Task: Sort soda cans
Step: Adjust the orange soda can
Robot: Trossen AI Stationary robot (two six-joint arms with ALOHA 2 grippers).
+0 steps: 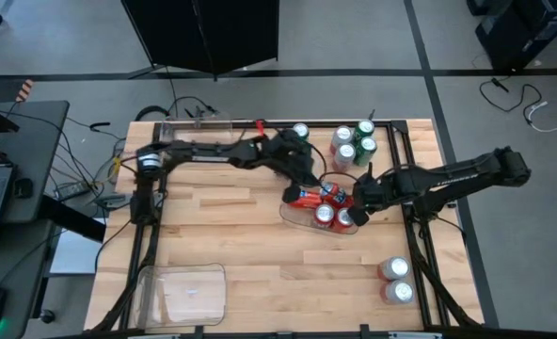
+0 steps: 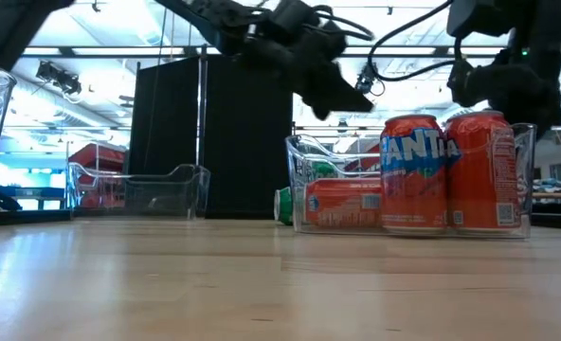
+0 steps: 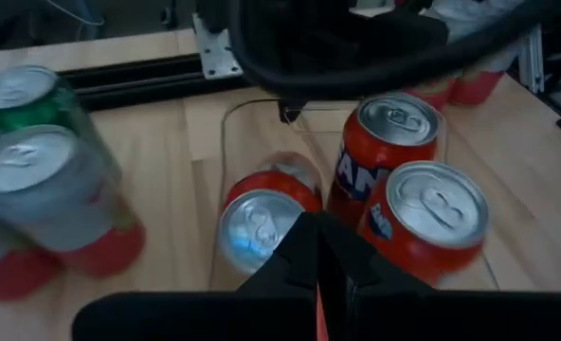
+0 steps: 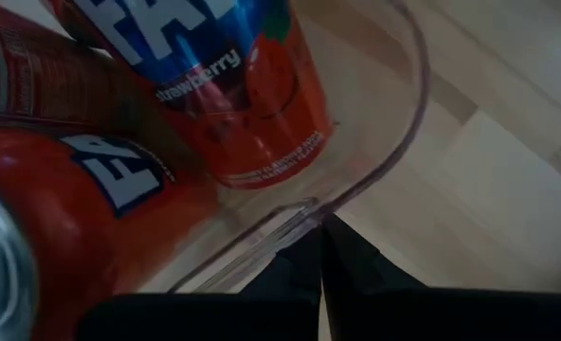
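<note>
A red Fanta can (image 1: 306,198) is lying on its side in the clear tray (image 1: 295,217) mid-desk, long axis level; the left hand (image 1: 312,181), pressed together, is being held just above it, nearer than the right hand (image 1: 360,216), also pressed together at the tray's rim.

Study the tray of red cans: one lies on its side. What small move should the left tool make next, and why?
Probably open the left tool and lower it around the tipped red can. That can lies flat in the clear tray beside two upright red cans, and the shut tool hovers just above it. The right tool sits at the tray's edge.
</note>
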